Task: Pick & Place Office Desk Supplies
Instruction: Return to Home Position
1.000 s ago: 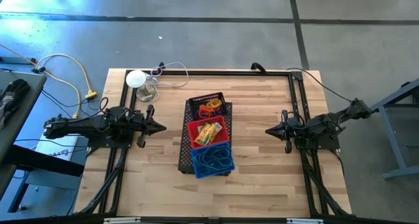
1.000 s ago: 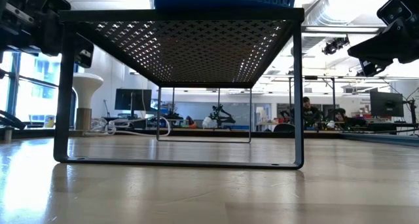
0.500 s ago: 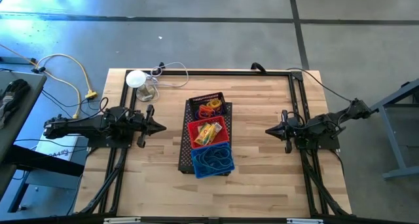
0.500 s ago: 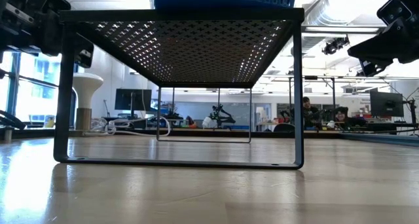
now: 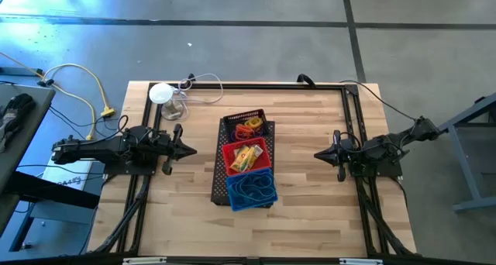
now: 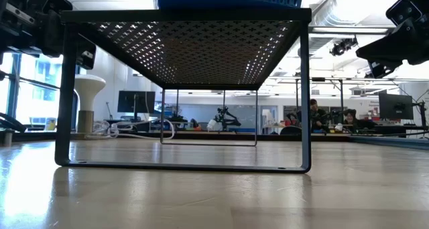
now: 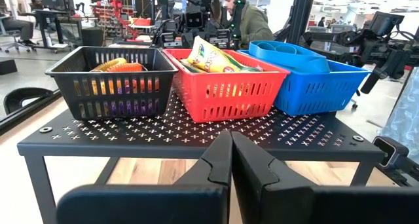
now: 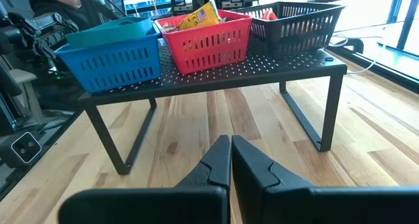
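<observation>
The office desk supplies lie in three baskets on a black perforated stand [image 5: 219, 180] at the table's middle. The black basket [image 7: 111, 80] holds orange and purple loops, the red basket [image 7: 219, 83] yellow packets [image 7: 216, 57], and the blue basket [image 7: 311, 83] blue bands [image 5: 250, 190]. My left gripper [image 5: 190, 149] hovers shut to the left of the stand and points at it. My right gripper [image 5: 318, 154] hovers shut to the right of the stand, also facing it. Neither gripper holds anything.
A white round disc with cords [image 5: 161, 93] stands at the table's far left. Bare wood lies between each gripper and the stand, and under the stand [image 8: 216, 112]. People sit in the room beyond the table [image 7: 245, 18].
</observation>
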`<state>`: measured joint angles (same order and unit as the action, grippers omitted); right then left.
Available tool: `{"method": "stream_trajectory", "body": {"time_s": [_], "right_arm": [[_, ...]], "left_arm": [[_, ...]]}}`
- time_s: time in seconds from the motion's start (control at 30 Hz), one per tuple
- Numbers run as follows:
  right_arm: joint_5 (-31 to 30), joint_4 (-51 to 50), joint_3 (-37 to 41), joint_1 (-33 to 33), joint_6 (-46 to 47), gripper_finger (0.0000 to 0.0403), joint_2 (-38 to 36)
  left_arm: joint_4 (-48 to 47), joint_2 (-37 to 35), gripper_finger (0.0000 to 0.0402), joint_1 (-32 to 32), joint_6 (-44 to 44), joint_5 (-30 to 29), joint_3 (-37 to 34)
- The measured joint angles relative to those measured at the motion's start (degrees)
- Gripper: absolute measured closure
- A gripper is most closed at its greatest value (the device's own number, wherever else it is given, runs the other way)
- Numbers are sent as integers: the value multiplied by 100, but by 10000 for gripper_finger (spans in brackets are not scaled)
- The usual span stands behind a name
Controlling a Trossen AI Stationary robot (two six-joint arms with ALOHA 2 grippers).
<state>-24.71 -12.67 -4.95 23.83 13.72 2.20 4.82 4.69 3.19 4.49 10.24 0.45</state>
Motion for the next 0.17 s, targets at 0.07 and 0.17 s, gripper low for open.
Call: {"method": "stream_trajectory", "body": {"time_s": [0.07, 0.17], "right_arm": [[0, 0, 0, 2, 0, 401, 0], [0, 0, 0, 1, 0, 401, 0]], "left_arm": [[-2, 0, 401, 1, 0, 0, 0], [-1, 0, 401, 1, 0, 0, 0]]}}
